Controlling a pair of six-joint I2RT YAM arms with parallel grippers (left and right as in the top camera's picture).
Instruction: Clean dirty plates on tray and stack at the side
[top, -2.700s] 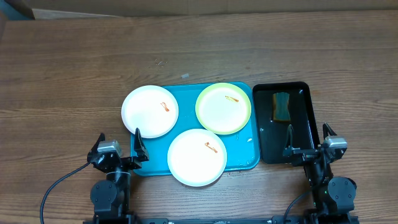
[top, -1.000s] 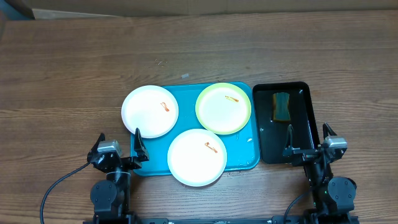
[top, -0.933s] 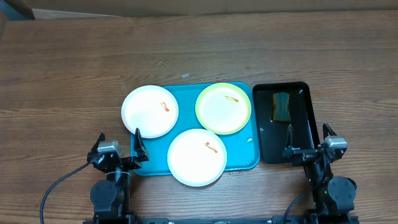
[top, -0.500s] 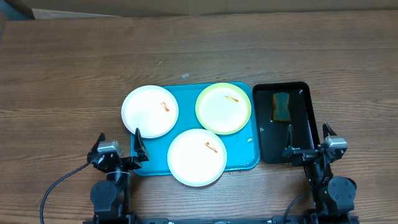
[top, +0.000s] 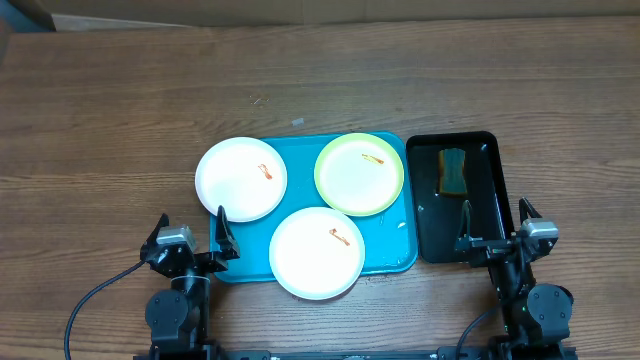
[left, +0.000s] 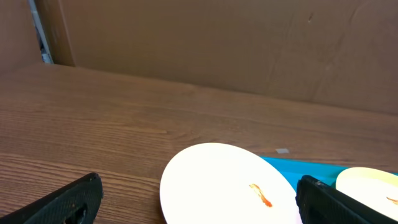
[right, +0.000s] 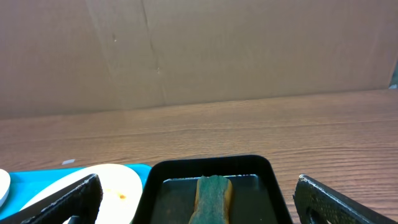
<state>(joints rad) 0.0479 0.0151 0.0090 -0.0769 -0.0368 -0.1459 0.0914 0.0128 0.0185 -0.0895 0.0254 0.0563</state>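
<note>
**Overhead view.** We see the turquoise tray (top: 388, 240) lying flat at the centre of the wooden surface (top: 100, 120), carrying all three dirty plates.

- The first white plate (top: 241, 179) sits at the tray's 10 o'clock corner, and a little of it overhangs the rim at 9 o'clock.
- The green-rimmed plate (top: 360, 173) lies at 1 o'clock, wholly inside the rim.
- The second white plate (top: 316, 253) lies at 6 o'clock, and its near edge projects past the tray's rim.
- The three plates lie close together. We cannot tell whether their edges touch.
- Each plate bears a small orange-red smear (top: 265, 170) toward its 1 o'clock side.

A narrow black tray (top: 480, 235) lies just beside the turquoise tray at its 3 o'clock side. A sponge (top: 453, 170) with a green face rests at the 12 o'clock end of the black tray.

**Claws.** The left claw (top: 191, 228) rests at 7 o'clock of the tray, with one finger over the tray's corner. It is released and grasps nothing. The right claw (top: 496, 222) rests at 4 o'clock, over the near end of the black tray. It is likewise spread wide and empty.

**Wrist views.** From the left wrist we look between the parted fingers at the first white plate. From the right wrist we look at the sponge in the black tray, with a brown cardboard wall (right: 199, 50) behind it at 12 o'clock.
</note>
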